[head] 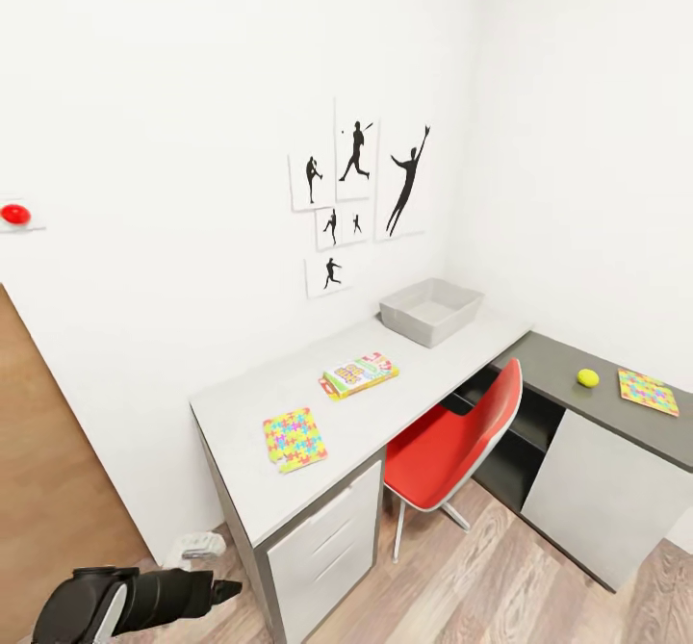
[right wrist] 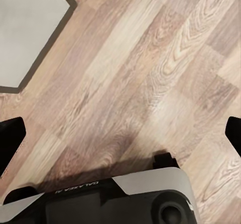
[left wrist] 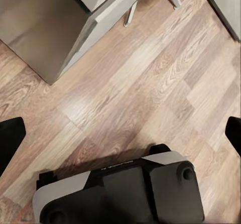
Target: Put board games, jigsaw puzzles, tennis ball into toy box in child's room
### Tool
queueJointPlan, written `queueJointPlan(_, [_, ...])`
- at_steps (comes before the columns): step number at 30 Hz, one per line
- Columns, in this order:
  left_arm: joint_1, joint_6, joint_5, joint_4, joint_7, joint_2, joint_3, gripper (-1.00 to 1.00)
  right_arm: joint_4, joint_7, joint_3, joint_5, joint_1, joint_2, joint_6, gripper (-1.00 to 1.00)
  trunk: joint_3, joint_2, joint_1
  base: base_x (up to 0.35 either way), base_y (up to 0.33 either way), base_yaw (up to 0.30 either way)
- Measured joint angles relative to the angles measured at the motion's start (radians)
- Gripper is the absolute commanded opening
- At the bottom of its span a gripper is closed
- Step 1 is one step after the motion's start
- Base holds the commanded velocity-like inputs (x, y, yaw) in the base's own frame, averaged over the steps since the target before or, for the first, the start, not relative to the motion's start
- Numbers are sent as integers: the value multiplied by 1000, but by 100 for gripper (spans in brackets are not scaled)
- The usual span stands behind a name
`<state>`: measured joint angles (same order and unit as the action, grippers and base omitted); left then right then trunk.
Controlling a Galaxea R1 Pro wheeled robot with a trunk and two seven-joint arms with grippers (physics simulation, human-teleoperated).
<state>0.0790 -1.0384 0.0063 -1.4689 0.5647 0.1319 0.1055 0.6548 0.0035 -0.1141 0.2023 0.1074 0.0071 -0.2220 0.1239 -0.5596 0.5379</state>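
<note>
Both my tools hang spread over wood floor | multicolour flat jigsaw puzzle (head: 295,438) ahead on white desk (head: 241,490), nearest my left tool (head: 227,590)

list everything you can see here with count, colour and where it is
toy box: 1, light grey, far end of the white desk top, by the wall
board game: 1, green-edged with red, middle of the white top
jigsaw puzzles: 2, multicolour; one near the desk's front end, one on the dark-grey section
tennis ball: 1, yellow-green, dark-grey section, beside that puzzle
table: 1, white top, grey sides, white drawers
chair: 1, red, pushed under the desk
silhouette pictures: several, black on white, wall above the desk
red round thing: 1, on the left wall
floor: wood plank
left gripper: black fingers, apart, over the floor
right gripper: black fingers, apart, over the floor
</note>
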Motion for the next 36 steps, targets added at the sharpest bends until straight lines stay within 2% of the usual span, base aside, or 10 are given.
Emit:
queueJointPlan(7, [46,-1,-1,-8,213,60,2,100,132,3,-81,1,-3,2,-55,100,-22,49,-27,0,0,0])
queueJointPlan(8, [52,-1,-1,-9,273,81,6,100,198,3,-102,2,-8,2,-106,100,-25,56,-31,0,0,0])
queueJointPlan(13, [63,-1,-1,-9,433,131,32,100,407,3,-154,4,-37,5,-268,100,-41,91,-50,0,0,0])
queueJointPlan(16, [68,0,-1,-9,524,152,59,100,535,3,-176,5,-50,11,-354,100,-50,112,-62,0,0,0])
queueJointPlan(18, [81,0,-2,-9,603,167,95,100,647,4,-189,6,-57,15,-428,100,-57,126,-69,0,0,0])
queueJointPlan(24, [102,5,-5,-1,711,181,173,100,789,5,-200,22,-62,19,-545,100,-73,162,-89,0,0,0])
queueJointPlan(26, [106,9,-5,7,735,183,199,100,819,5,-203,52,-63,17,-577,100,-73,162,-89,0,0,0])
queueJointPlan(29, [108,11,-7,23,745,183,212,100,834,6,-204,108,-64,11,-595,100,-73,162,-89,0,0,0])
queueJointPlan(30, [109,12,-8,31,751,183,216,100,840,6,-204,156,-63,8,-602,100,-73,162,-89,0,0,0])
queueJointPlan(36, [111,12,-4,43,763,185,225,100,854,10,-203,309,-58,-3,-622,100,-73,162,-89,0,0,0])
